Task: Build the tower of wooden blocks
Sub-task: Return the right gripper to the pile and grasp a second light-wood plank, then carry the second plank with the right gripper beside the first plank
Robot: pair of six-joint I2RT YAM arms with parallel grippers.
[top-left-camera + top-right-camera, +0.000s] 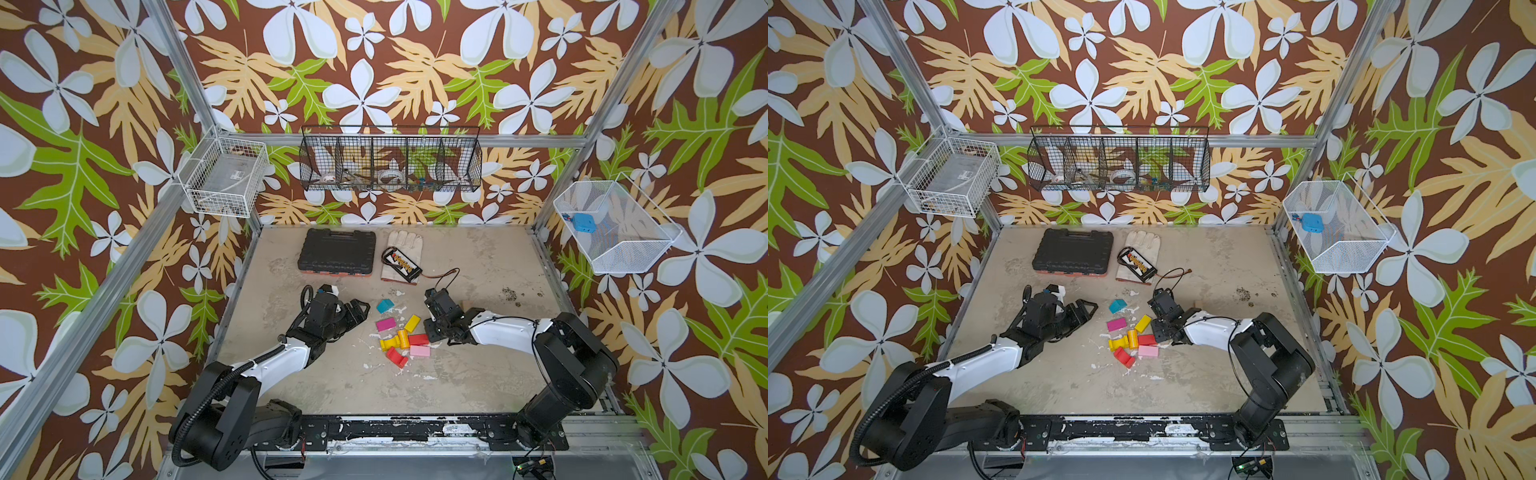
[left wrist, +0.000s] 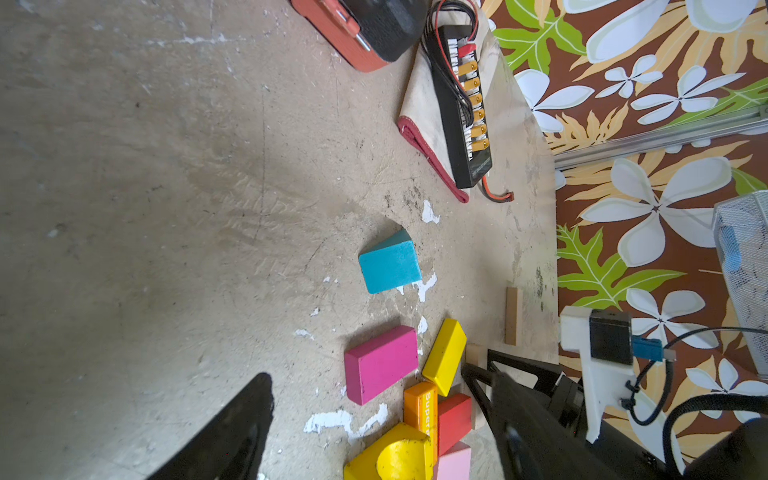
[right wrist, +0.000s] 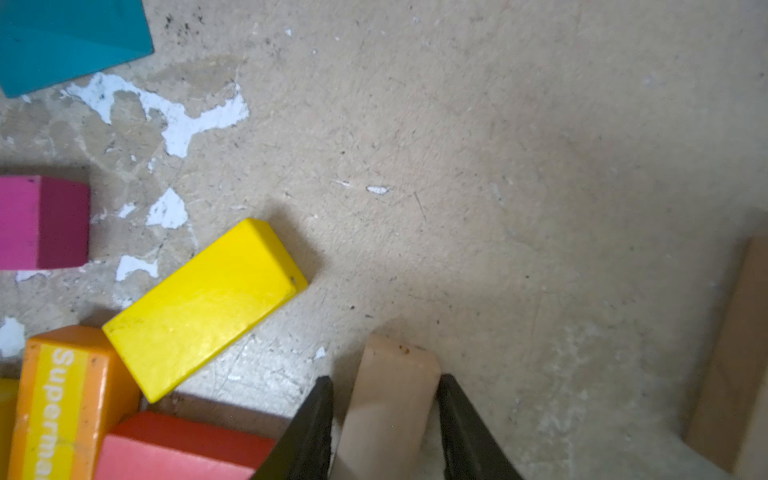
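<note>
My right jaws stand apart astride a smooth, round-edged tan bar (image 3: 390,399) on the scuffed, chipped surface (image 3: 540,166); left jaws wide open.

Battery pack (image 1: 401,264) lies on glove (image 1: 406,240) beside case (image 1: 336,251).

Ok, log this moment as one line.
tower: not started | wood blocks: scattered | left jaws: open, empty | right jaws: around tan block, grip unclear
</note>
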